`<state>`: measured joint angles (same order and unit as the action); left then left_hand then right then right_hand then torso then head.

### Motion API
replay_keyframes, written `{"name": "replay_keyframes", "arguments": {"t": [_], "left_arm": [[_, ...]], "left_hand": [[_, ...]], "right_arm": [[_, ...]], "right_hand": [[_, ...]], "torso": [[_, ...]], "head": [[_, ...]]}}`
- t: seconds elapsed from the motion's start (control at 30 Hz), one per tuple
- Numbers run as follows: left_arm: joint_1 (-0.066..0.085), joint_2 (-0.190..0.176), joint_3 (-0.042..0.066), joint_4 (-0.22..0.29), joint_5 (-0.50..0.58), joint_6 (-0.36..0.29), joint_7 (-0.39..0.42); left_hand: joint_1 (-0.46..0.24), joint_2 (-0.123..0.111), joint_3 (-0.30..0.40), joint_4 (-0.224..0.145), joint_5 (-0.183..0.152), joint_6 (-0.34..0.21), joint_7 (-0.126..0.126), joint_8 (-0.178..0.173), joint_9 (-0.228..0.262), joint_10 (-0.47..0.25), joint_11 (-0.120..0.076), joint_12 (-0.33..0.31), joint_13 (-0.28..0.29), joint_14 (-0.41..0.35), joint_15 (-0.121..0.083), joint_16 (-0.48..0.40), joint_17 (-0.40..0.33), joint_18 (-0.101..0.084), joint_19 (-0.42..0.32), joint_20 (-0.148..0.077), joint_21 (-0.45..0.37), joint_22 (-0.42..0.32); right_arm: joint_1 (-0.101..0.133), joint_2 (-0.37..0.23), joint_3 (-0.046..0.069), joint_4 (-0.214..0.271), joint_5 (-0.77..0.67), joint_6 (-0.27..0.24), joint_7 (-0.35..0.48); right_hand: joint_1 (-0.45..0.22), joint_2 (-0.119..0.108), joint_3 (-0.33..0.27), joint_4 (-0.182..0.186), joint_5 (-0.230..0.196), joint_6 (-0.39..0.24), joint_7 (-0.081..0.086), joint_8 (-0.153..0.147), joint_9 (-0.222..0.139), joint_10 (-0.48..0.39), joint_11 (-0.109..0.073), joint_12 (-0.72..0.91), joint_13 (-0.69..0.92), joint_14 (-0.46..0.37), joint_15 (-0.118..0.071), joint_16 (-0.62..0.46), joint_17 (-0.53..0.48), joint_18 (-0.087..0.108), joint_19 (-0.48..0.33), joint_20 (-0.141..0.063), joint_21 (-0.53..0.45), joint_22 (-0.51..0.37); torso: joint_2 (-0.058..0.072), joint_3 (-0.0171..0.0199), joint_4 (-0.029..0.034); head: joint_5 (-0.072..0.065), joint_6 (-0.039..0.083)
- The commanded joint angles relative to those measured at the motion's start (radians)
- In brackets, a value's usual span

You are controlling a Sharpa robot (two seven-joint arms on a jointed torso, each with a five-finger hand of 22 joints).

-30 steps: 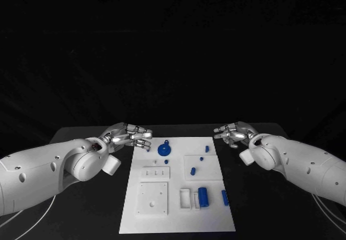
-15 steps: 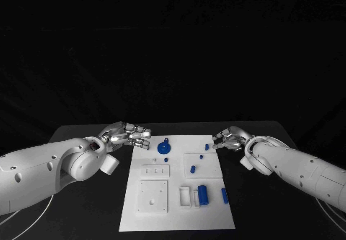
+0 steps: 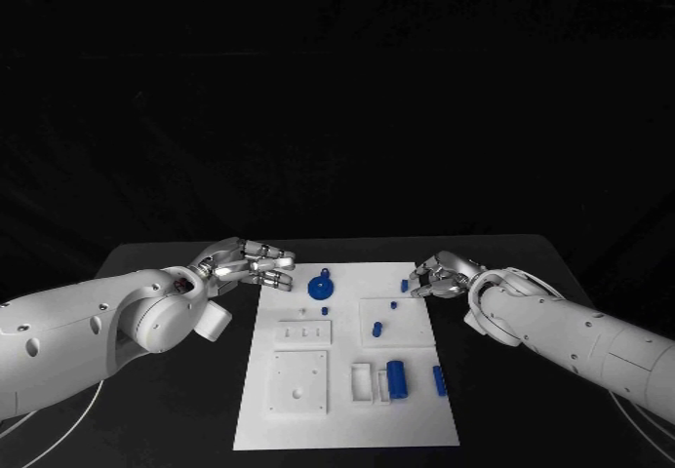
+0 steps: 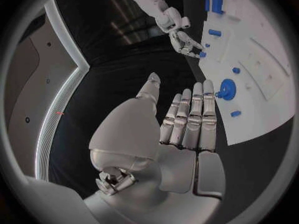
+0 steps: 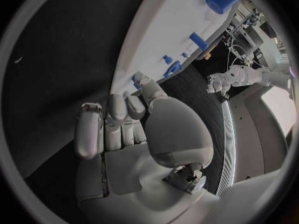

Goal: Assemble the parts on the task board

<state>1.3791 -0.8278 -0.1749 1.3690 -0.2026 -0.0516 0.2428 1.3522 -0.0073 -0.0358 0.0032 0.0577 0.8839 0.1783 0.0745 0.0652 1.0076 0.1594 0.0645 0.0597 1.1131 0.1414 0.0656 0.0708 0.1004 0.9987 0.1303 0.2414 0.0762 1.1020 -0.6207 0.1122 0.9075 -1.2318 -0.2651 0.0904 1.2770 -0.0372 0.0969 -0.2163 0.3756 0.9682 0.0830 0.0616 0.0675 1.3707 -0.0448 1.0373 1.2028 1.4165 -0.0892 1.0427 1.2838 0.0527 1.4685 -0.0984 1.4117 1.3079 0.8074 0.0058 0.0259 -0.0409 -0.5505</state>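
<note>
At board's edge, right hand (image 3: 442, 273) curled.

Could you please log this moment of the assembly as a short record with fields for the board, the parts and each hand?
Board: white rectangular task board lying flat on the black table.
Parts: blue round disc with a loop near the board's far end; blue cylinder towards the near end; small blue peg at the far right edge.
Left hand: beside the board's far left corner, fingers extended, holding nothing.
Right hand: at the far right edge, fingertips next to the small blue peg; contact unclear.
</note>
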Motion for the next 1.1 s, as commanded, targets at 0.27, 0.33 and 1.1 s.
{"name": "replay_keyframes", "arguments": {"t": [0.27, 0.33, 1.1], "left_arm": [[0.000, 0.004, 0.001, 0.002, -0.007, 0.019, 0.003], [0.000, 0.004, 0.001, 0.001, -0.007, 0.019, 0.003], [-0.006, 0.016, 0.000, -0.004, -0.007, 0.026, 0.003]], "left_hand": [[0.000, 0.007, -0.004, -0.001, -0.005, 0.000, 0.002, -0.001, 0.000, 0.001, 0.002, -0.003, 0.001, -0.003, 0.000, 0.001, 0.000, -0.002, -0.004, -0.003, -0.004, -0.001], [-0.001, 0.007, -0.004, 0.000, -0.005, 0.001, 0.002, -0.001, 0.000, 0.001, 0.002, -0.003, 0.001, -0.003, 0.000, 0.001, 0.000, -0.002, -0.004, -0.003, -0.003, -0.001], [0.000, 0.009, -0.004, -0.002, -0.005, 0.002, 0.001, -0.001, 0.000, 0.001, 0.001, -0.003, 0.001, -0.004, 0.000, 0.001, 0.000, -0.002, -0.005, -0.002, -0.003, -0.001]], "right_arm": [[-0.003, 0.019, -0.001, -0.007, -0.035, -0.034, -0.011], [-0.003, 0.023, -0.001, -0.011, -0.032, -0.035, -0.011], [-0.007, 0.048, -0.001, -0.024, -0.023, -0.002, 0.001]], "right_hand": [[-0.001, -0.010, 0.013, 0.004, -0.014, -0.006, 0.003, 0.001, -0.001, 0.005, 0.004, -0.008, 0.005, 0.007, 0.003, -0.009, 0.004, -0.010, 0.087, -0.005, -0.009, 0.186], [-0.002, -0.007, 0.015, 0.005, -0.021, -0.004, 0.003, 0.001, -0.001, 0.005, 0.004, -0.007, 0.005, 0.007, 0.004, -0.009, 0.004, -0.010, 0.087, -0.005, -0.009, 0.187], [-0.017, 0.005, 0.036, -0.003, -0.041, 0.040, -0.001, 0.001, -0.001, 0.001, 0.005, -0.006, 0.008, 0.003, 0.006, -0.011, 0.003, -0.011, 0.087, -0.002, -0.015, 0.195]], "torso": [[0.002, -0.0004, -0.0005], [0.003, -0.0003, 0.0004], [0.002, 0.0015, 0.0008]], "head": [[-0.001, -0.004], [-0.003, -0.003], [-0.001, -0.014]]}}
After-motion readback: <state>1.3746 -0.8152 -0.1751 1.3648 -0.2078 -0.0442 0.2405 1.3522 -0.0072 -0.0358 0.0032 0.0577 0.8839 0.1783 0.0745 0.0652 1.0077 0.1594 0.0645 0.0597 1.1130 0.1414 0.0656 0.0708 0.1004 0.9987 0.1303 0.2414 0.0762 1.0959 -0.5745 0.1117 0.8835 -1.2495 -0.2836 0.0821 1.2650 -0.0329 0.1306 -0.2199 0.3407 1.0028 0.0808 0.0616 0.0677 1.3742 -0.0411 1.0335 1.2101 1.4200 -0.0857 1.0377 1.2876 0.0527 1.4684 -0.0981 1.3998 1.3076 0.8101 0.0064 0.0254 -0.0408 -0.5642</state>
